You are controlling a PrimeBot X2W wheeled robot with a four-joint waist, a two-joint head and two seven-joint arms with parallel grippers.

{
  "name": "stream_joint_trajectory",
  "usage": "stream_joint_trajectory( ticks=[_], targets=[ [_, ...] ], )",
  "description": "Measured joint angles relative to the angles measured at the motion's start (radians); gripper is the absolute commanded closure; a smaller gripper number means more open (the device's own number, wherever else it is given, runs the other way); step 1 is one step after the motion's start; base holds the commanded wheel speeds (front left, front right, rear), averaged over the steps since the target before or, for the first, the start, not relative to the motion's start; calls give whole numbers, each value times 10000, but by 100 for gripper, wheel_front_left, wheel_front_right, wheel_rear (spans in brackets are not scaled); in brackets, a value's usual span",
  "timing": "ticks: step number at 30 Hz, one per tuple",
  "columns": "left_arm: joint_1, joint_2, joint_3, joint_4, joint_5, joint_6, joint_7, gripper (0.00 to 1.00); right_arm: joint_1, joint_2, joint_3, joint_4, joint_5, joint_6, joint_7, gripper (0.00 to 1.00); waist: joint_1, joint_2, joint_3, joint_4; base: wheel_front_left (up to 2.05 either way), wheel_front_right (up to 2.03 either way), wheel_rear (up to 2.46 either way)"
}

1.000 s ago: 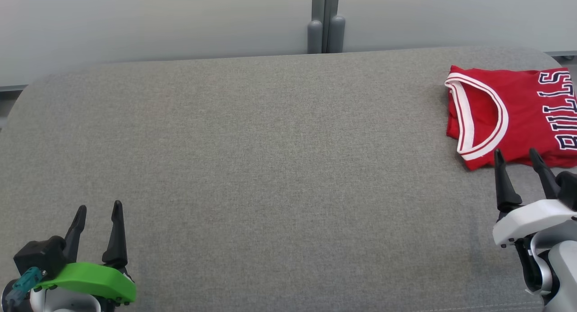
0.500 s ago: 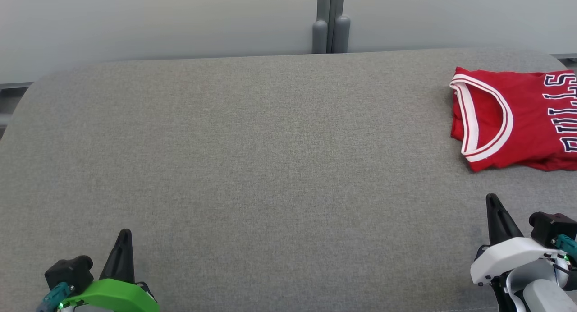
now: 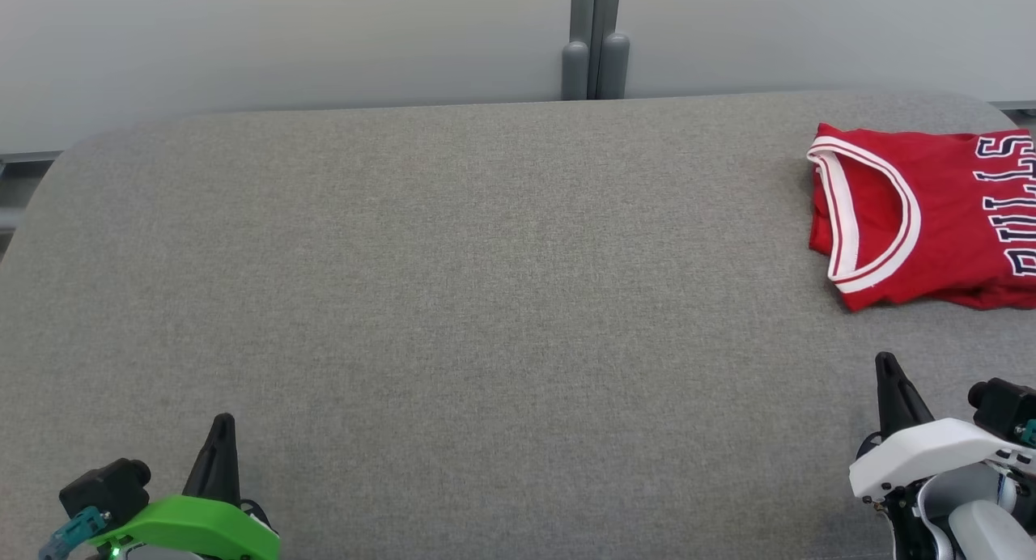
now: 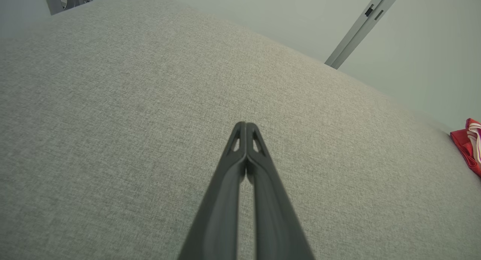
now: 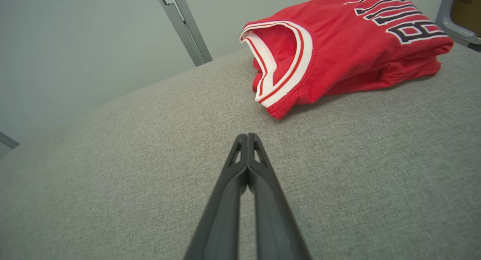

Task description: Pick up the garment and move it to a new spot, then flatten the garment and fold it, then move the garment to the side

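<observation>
Red Bulls jersey folded, lying at far-right corner of grey padded table. Left gripper pinched closed, empty, over table's near-left edge. Right gripper likewise at near-right, clear of jersey. Judgement: fold and side placement look done, nothing obvious left.

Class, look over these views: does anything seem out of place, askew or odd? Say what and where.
Nothing is spilled or damaged. The folded red jersey lies at the right end of the grey surface. Its fold is slightly untidy, with under-layers bulging past the top layer along the near edge.
</observation>
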Motion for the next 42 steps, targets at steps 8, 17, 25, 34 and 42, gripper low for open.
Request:
stream_joint_trajectory(
  ticks=[8,17,25,34,42],
  targets=[
    [-2,-69,257,-4,-711,-117,255,100,-34,94,-282,-10,859,176,259,100,0,0,-34,8,0,0,0],
    [-16,-228,529,-6,-1547,-280,575,100,-111,328,-564,-15,1843,380,579,100,0,0,-73,17,0,0,0],
    [-26,-368,709,-4,-2345,-414,794,100,-124,445,-823,-19,2719,531,832,100,0,0,-108,25,0,0,0],
    [-97,-449,963,-2,-3179,-575,1139,100,-208,654,-1099,-23,3708,742,1127,100,0,0,-147,35,0,0,0],
    [-219,-631,1216,0,-3902,-732,1398,100,-327,796,-1350,-35,4573,915,1379,100,0,0,-182,44,0,0,0]
  ],
)
